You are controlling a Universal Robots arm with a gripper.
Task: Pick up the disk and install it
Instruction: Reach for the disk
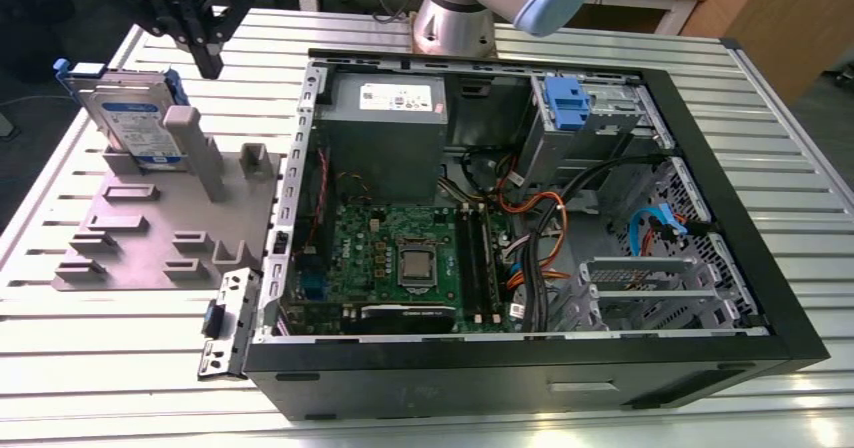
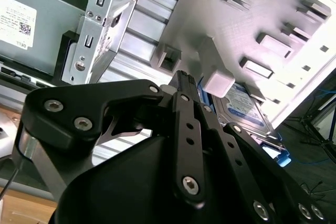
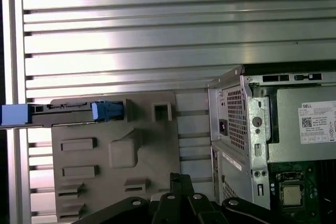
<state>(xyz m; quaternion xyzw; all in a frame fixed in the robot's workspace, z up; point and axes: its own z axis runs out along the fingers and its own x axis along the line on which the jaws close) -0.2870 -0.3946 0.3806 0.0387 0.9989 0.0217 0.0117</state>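
Disk [image 1: 134, 118] stands on edge in grey fixture [image 1: 134, 230], gripper [image 1: 210, 66] near its top, pressed together and empty — judged rigid, fairly heavy, shock-sensitive; best taken across the flat faces.

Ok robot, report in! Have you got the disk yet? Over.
End effector shut, empty, above the grey holder. Disk standing on edge in holder, not gripped. Tall post close beside it. Over.
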